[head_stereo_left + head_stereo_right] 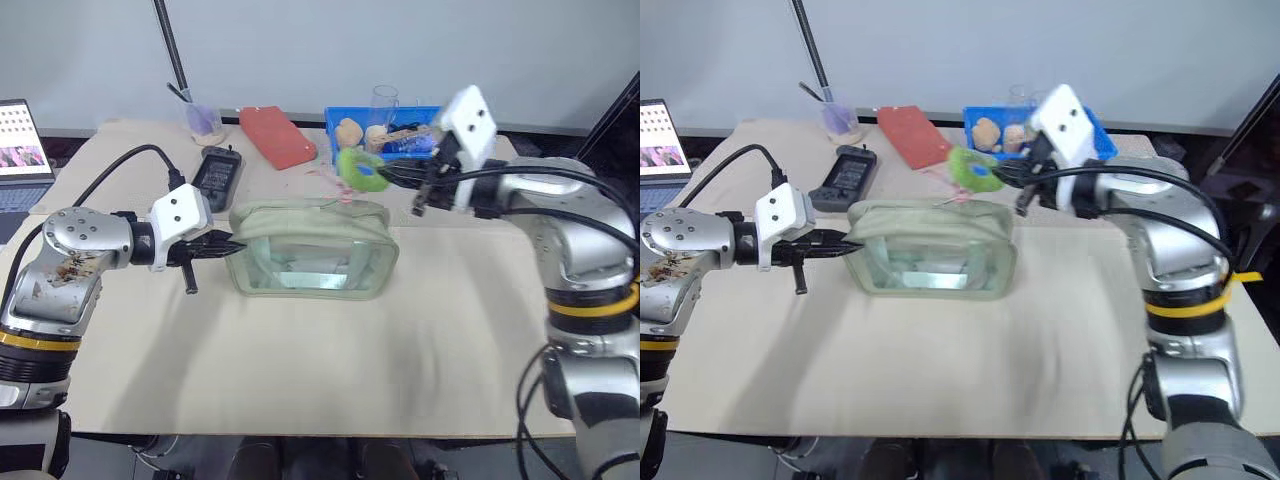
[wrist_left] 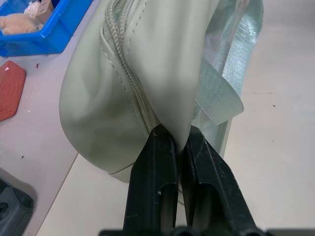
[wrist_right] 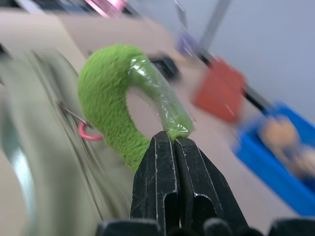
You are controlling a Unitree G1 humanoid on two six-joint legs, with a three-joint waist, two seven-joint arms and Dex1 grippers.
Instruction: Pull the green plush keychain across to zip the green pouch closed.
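The green pouch (image 1: 310, 250) sits in the middle of the table with its zipper (image 2: 129, 81) on top. My left gripper (image 1: 228, 245) is shut on the fabric at the pouch's left end, pinching it beside the zipper's end (image 2: 174, 135). The green plush keychain (image 1: 360, 168) is lifted above the pouch's right end and curls back on itself. My right gripper (image 1: 385, 172) is shut on the keychain's tip (image 3: 173, 137). A pink loop (image 3: 86, 132) joins the plush (image 3: 106, 93) to the zipper pull on the pouch.
Behind the pouch stand a blue tray (image 1: 335, 118) with small items, a clear glass (image 1: 385, 100), a red case (image 1: 277, 136), a black device (image 1: 216, 172) and a cup with pens (image 1: 203, 120). A laptop (image 1: 22, 150) sits at the far left.
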